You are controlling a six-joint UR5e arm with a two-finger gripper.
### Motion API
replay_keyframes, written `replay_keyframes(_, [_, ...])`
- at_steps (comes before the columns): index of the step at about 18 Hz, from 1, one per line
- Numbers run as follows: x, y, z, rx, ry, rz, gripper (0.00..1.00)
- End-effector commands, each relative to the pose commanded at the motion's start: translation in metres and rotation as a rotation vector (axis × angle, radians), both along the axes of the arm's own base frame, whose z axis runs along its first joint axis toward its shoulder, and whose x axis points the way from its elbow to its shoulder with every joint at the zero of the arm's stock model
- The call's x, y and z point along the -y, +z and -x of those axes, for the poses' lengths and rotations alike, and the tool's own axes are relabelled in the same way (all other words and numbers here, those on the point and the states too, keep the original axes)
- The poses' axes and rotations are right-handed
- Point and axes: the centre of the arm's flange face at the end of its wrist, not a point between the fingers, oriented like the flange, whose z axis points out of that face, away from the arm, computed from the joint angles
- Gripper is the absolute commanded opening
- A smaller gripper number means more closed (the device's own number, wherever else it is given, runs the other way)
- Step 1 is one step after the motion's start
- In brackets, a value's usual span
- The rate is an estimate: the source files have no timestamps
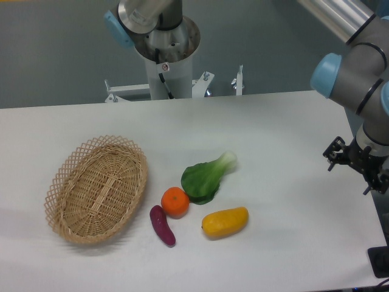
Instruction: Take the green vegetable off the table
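Observation:
The green vegetable (205, 177) lies flat near the middle of the white table (273, 128). Its dark leaf points to the front left and its pale stem to the back right. The leaf's edge touches an orange (175, 202). My gripper (357, 163) hangs at the table's far right edge, well away from the vegetable and above the surface. Its black fingers and grey body show, partly cut off by the picture's edge. The frame does not show whether the jaws are apart, and I see nothing held.
An oval wicker basket (97, 188) sits at the left. A purple eggplant (162, 225) and a yellow oblong fruit (225, 222) lie just in front of the vegetable. The arm's base column (165, 61) stands behind the table's far edge.

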Motion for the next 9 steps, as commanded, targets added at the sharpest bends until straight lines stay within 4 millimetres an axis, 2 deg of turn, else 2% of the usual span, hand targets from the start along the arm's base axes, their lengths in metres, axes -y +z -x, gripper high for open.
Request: replay_keyframes(9, [-0.0025, 0.0003, -0.0011, -0.001, 0.003, -0.006, 1.00])
